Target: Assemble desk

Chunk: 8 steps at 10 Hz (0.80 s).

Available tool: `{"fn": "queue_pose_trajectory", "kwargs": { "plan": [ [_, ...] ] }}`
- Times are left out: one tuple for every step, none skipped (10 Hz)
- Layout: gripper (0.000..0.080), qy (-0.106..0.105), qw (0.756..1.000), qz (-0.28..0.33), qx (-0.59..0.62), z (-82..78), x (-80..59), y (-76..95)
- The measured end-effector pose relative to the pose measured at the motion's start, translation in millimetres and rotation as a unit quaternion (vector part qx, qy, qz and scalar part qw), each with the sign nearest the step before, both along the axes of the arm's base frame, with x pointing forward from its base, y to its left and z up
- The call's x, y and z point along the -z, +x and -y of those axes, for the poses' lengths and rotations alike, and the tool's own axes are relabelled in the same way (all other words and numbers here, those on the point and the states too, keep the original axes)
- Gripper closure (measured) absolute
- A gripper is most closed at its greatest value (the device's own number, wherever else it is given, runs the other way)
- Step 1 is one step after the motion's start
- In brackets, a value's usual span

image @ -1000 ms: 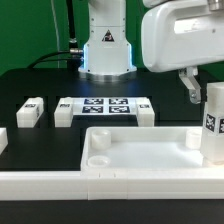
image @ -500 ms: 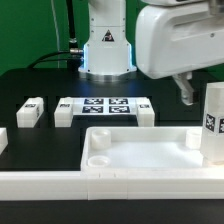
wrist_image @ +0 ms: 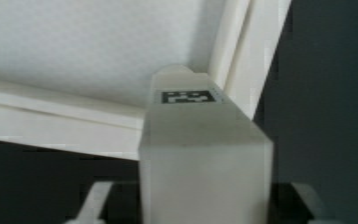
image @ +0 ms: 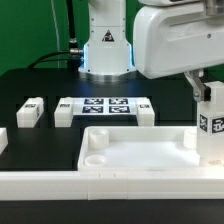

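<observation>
One leg (image: 212, 125), white and tagged, stands at the exterior view's right end of the tabletop (image: 140, 152). The gripper (image: 207, 92) is clamped on its upper part, with one of the fingers (image: 196, 88) flat against its side.

One tabletop: a white tray with raised rim and round corner sockets, open side up, lying between the marker board (image: 105, 106) and the rail (image: 100, 186).

Three loose legs (image: 30, 112): one well off to the exterior view's left of the marker board, two just beside its short ends.

Wrist view only: the leg's side face with its tag (wrist_image: 188, 97), a dim finger on each flank of the leg, and the tabletop's rim crossing behind it. Neither view shows whether the leg's foot sits in a socket.

Exterior view only: the loose legs, marker board, rail and robot base (image: 107, 45).

Surface: black table (image: 40, 85). Room: green backdrop (image: 25, 25), with dark cables (image: 70, 42) beside the base.

Change from half a second before: the leg then stood nearer the frame's right edge, with the finger hanging apart from it. Now the finger touches it and the leg's top has shifted toward the exterior view's left
</observation>
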State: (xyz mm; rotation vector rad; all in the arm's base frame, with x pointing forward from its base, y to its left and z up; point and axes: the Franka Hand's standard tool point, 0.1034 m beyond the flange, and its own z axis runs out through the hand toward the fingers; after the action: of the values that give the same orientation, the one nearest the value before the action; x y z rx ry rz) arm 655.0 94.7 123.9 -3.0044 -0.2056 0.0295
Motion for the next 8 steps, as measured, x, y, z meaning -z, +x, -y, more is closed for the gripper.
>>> {"fn": "queue_pose_trajectory", "kwargs": {
  "plan": [
    [0.051,-0.001,0.999,-0.005,0.039,-0.5,0.0,-0.1],
    [0.051,-0.001,0.998,-0.008,0.058,-0.6,0.1,-0.1],
    [0.051,-0.002,0.995,-0.013,0.099,-1.2,0.2,-0.2],
    [0.051,0.004,0.982,-0.014,0.187,-2.4,1.8,1.7],
    [0.051,0.003,0.964,-0.015,0.265,-2.1,2.3,1.7],
    [0.051,0.003,0.937,-0.016,0.348,-1.9,2.6,1.4],
    [0.0508,0.002,0.913,-0.017,0.407,-2.1,2.4,0.3],
    [0.0508,-0.001,0.897,-0.019,0.441,-2.2,2.2,-0.8]
  ]
}}
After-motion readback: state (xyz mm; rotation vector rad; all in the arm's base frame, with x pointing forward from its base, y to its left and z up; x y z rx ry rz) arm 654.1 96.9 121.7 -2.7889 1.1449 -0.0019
